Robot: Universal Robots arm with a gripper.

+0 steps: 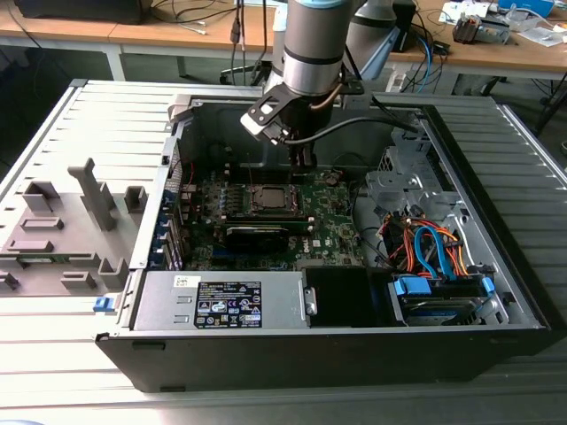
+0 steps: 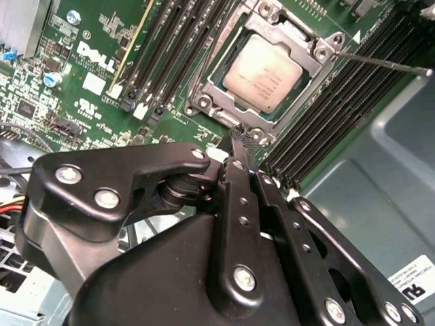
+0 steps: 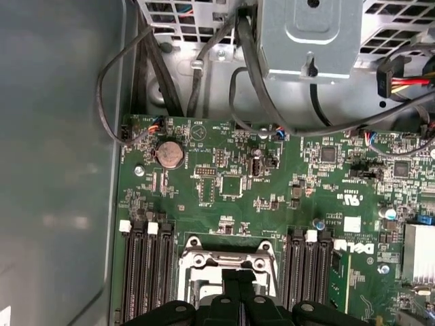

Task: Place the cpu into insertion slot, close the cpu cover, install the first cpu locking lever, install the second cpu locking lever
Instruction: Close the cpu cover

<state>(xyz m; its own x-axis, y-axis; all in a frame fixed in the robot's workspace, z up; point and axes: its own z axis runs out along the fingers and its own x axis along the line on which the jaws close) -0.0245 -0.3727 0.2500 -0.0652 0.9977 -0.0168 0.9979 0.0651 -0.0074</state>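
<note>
At the exterior view's left, about nine o'clock of the open computer case [image 1: 354, 354], a grey fixture [image 1: 66, 230] lies on the slatted bench [image 1: 53, 354], its outer edge cut off by the frame. Inside the case, a power supply [image 1: 221, 305] fills the seven o'clock corner, and the green motherboard [image 1: 332, 217] lies beyond it. The insertion slot [image 1: 268, 197] sits near the board's middle, too small there to show what lies in it. The pincer [image 1: 301, 161] hangs at the slot's one o'clock, just beside it, its upper part hidden by the wrist and a black hose.

In the second wrist view the cpu [image 2: 262, 75] sits flat in the slot, with the cpu cover [image 2: 293, 30] lying down around it. A thin lever rod [image 2: 384, 63] juts from one socket corner across the memory slots, its far end just inside the right edge. I cannot tell whether it is latched. The pincer's fingers [image 2: 231, 197] are pressed together, tips at the socket's rim, and they pinch nothing.

At the exterior view's right, about four o'clock, orange and blue cables [image 1: 430, 248] tangle above a drive [image 1: 438, 297].
</note>
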